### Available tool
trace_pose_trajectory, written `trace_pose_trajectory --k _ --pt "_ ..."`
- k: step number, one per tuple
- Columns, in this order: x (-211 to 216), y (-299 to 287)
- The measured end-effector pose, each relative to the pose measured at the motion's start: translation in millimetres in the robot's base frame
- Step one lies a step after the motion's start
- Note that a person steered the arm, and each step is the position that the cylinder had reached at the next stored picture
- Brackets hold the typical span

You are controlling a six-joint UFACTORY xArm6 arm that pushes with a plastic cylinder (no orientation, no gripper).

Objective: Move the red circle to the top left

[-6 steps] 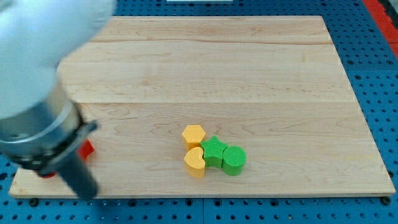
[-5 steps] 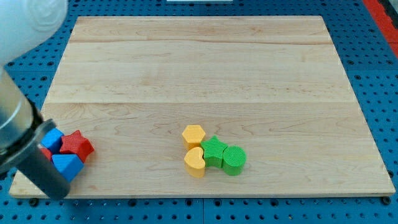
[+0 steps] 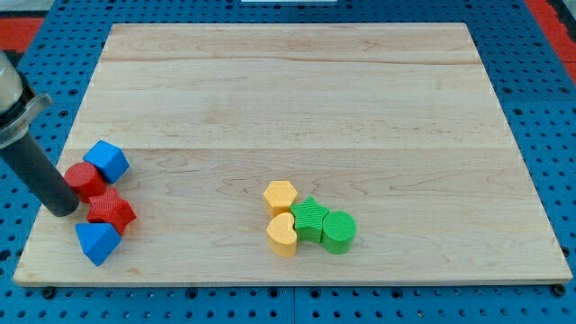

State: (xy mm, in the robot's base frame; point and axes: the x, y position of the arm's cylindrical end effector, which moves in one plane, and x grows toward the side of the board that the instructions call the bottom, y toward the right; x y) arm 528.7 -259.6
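A pale wooden board (image 3: 297, 99) of joined planks fills most of the view, its grain running from the view's left to right. Beneath and around it lies a blue perforated panel (image 3: 549, 117) with evenly spaced holes. Red patches show at both top corners. Lighting is even and soft.

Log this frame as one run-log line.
my tip: at red circle block's lower left | red circle: view's left edge, among blue cube, red star, blue triangle | top left: not reached

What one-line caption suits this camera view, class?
My tip touches the red circle among blue and red blocks, bottom left.
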Motion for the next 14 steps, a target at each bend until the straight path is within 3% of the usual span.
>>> trace_pose_trajectory --k 2,7,10,14 --pt "-81 8" --pt "-100 83" --pt "-211 54" --pt "-265 60"
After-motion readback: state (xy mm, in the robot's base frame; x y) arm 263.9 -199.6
